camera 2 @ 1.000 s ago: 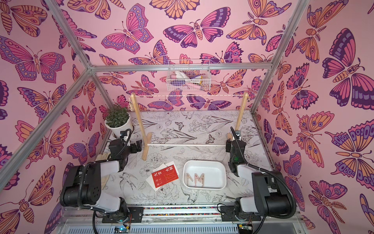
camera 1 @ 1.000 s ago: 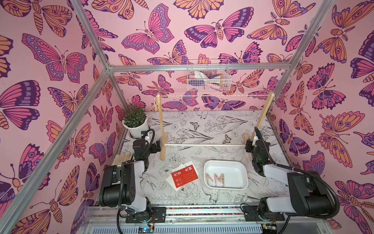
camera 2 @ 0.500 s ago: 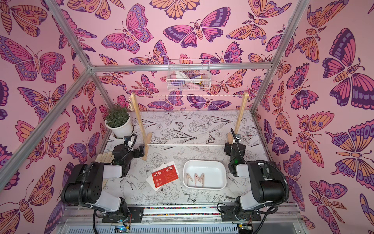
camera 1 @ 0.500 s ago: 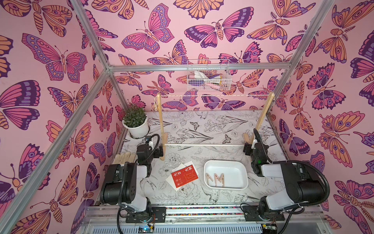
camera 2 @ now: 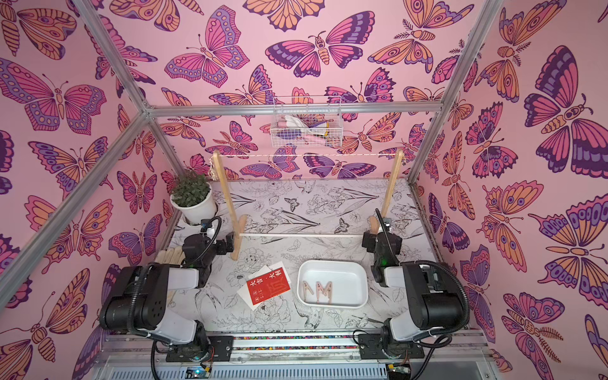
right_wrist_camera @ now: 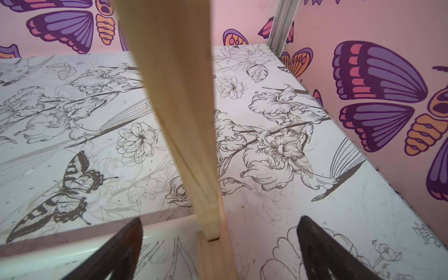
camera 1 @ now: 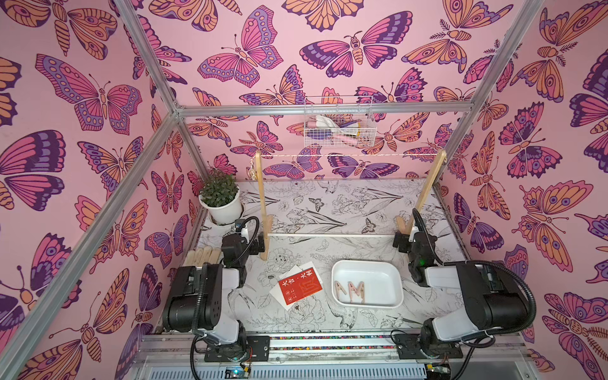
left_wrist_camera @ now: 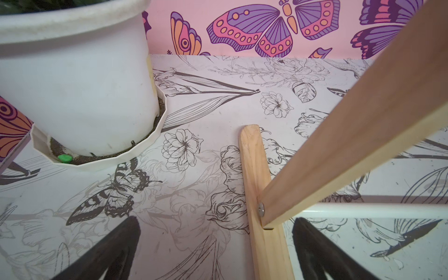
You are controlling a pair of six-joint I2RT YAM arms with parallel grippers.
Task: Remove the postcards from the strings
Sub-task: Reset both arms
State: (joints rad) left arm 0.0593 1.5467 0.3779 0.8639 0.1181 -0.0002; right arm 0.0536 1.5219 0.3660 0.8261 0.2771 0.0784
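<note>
Floral tabletop (camera 1: 329, 204): postcards (camera 1: 297, 287) stacked flat beside tray (camera 1: 365, 262) holding clothespins (camera 1: 350, 291).

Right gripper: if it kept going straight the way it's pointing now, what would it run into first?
The rack's wooden upright. In the right wrist view it stands just ahead of the right gripper, in line with the gap between the open jaws. How close it is cannot be judged exactly.
</note>
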